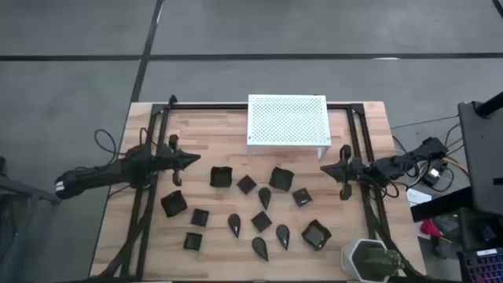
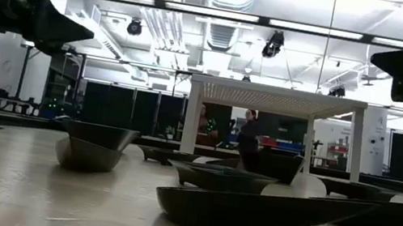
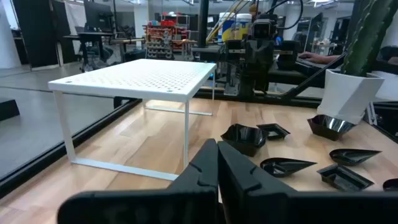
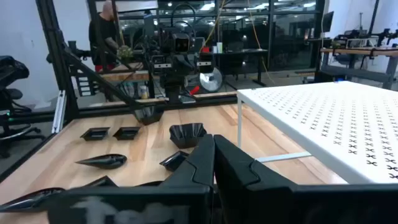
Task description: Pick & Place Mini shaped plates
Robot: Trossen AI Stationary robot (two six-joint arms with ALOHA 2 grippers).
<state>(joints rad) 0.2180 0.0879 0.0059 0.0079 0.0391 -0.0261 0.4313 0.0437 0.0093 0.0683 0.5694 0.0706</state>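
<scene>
Several small glossy black plates (image 1: 259, 222) lie on their bases, scattered over the middle and near part of the wooden table; some are square (image 1: 222, 177), some teardrop-shaped (image 1: 265, 197). In the low view a teardrop plate (image 2: 250, 212) lies nearest. My left gripper (image 1: 195, 159) (image 3: 217, 155) is shut and hovers above the table, left of the plates, pointing right. My right gripper (image 1: 324, 167) (image 4: 213, 152) is shut too, right of the plates, pointing left. The low view shows both raised clear of the table. Neither touches a plate.
A white perforated stand (image 1: 287, 124) stands on its legs at the table's far edge, between the two arms. A white pot with a green plant (image 1: 368, 259) sits at the near right corner. Black frame rails (image 1: 141, 204) run along both sides. People stand in the room behind.
</scene>
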